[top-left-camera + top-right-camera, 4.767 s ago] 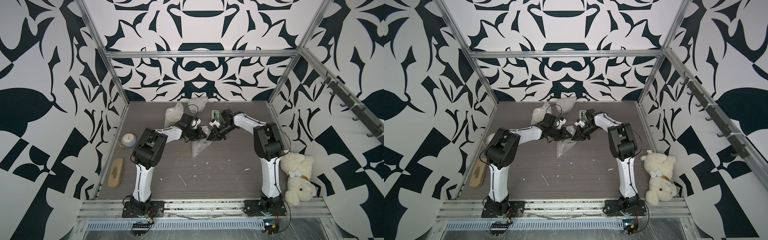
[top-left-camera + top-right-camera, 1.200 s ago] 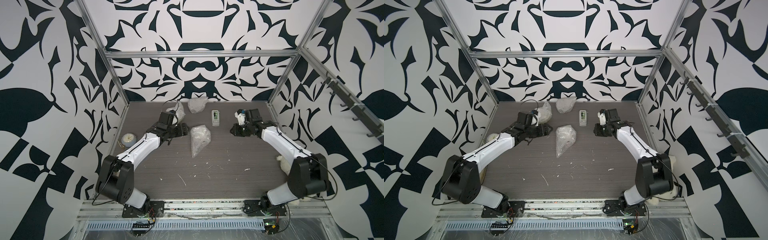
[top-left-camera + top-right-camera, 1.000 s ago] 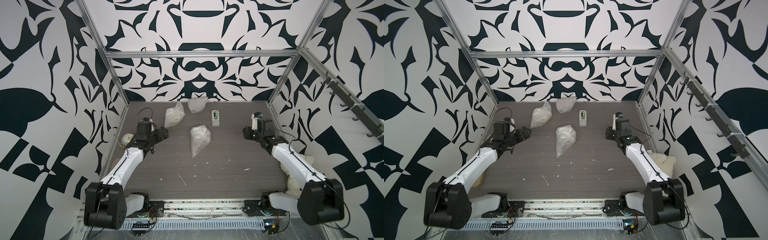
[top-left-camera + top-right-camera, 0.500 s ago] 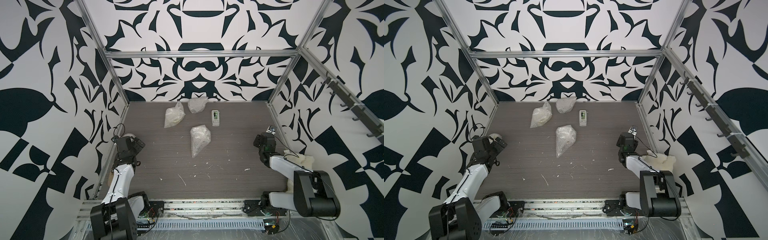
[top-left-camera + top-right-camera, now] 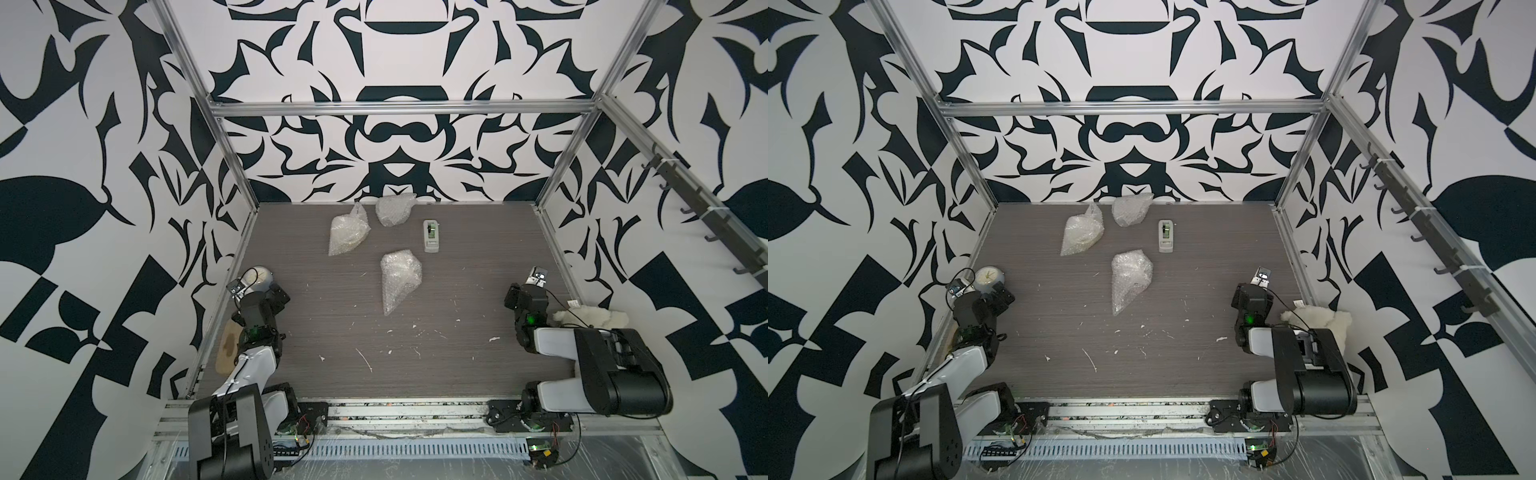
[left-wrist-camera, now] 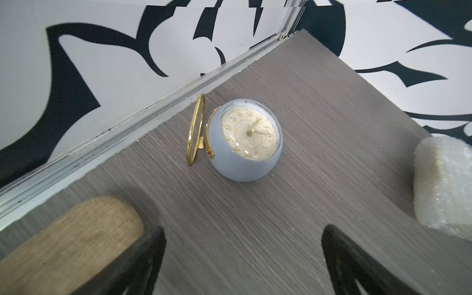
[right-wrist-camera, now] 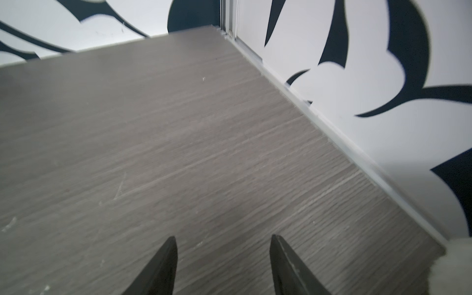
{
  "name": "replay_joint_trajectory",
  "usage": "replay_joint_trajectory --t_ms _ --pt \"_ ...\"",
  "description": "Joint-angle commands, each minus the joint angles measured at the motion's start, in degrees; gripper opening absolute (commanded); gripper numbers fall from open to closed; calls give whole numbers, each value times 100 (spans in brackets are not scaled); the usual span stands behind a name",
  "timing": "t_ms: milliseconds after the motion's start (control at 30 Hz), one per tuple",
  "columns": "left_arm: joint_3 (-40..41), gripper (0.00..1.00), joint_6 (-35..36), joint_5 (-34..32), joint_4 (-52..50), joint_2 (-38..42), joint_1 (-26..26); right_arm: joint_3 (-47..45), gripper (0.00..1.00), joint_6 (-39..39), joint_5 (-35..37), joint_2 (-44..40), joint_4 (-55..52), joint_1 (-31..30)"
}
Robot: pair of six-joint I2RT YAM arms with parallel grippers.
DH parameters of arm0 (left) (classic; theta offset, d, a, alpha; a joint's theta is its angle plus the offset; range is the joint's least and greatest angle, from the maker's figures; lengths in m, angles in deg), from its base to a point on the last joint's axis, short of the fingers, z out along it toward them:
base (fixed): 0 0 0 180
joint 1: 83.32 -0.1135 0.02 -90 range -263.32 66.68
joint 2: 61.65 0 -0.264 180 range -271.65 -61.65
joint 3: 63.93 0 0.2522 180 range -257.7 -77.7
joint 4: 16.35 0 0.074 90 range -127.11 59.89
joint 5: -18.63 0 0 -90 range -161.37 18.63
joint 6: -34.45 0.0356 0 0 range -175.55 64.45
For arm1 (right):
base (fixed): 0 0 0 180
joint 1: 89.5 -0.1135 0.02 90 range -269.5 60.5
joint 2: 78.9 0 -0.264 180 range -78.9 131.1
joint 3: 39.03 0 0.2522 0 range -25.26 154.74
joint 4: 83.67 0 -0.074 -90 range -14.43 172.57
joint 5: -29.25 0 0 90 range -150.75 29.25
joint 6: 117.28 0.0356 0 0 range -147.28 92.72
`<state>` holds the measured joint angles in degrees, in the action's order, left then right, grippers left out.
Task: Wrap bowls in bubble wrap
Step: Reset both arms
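Claws: your left claw (image 6: 242, 229) stands wide open and empty near the clock (image 6: 245, 143); your right claw (image 7: 224, 237) is parted and empty over bare tabletop (image 7: 178, 140).
Bundles: three bubble-wrap bundles (image 5: 348, 232) lie on the far tabletop; the bowls inside barely show.
Middle bundle (image 5: 401, 276): ahead, between both claws, well apart from each.
Axis: front-to-back, blunt end toward the back wall, tail toward the arm bases.
Judgement: wrapping looks finished.

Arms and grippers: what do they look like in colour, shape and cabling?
The left arm and right arm have white links between bulky black joints, thin black cables looping at the wrists, small green lights. Their jaws are black, tapering to points.
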<state>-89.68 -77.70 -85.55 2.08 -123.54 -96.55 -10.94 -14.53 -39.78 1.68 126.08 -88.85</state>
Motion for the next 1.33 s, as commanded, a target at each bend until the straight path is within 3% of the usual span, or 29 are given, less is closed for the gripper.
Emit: replay_joint_trajectory --t_ms 0,167,200,233,300,433,533,600,700,767,1300 --pt "161 100 211 303 1397 -325 -24 141 61 -207 -151 -31 744 -61" --pt "-163 100 487 634 2288 -1458 -21 -71 61 -711 -568 617 1762 -307" --pt "-398 100 516 713 2062 -1644 -23 -96 64 -728 -592 882 2174 -317" --pt "-666 100 643 997 1637 -1778 -22 -83 76 -835 -564 922 2321 -359" --pt "-786 100 738 1311 1687 -2035 18 201 77 -732 -444 676 1320 -383" --pt "-706 100 937 1488 1971 -2179 194 430 77 -904 -537 757 1044 -477" --pt "-817 100 1242 1547 2612 -2883 446 419 77 -906 -548 785 1111 -477" --pt "-1034 100 1411 1739 1590 -2581 450 424 77 -900 -541 782 1104 -477" --pt "-966 100 1436 1625 2035 -2749 551 425 77 -899 -542 776 1092 -471" --pt "-1059 100 1512 1716 1702 -2667 554 422 77 -906 -542 775 1099 -476" --pt "-1025 100 1532 1696 1805 -2685 577 421 76 -903 -541 775 1097 -474"
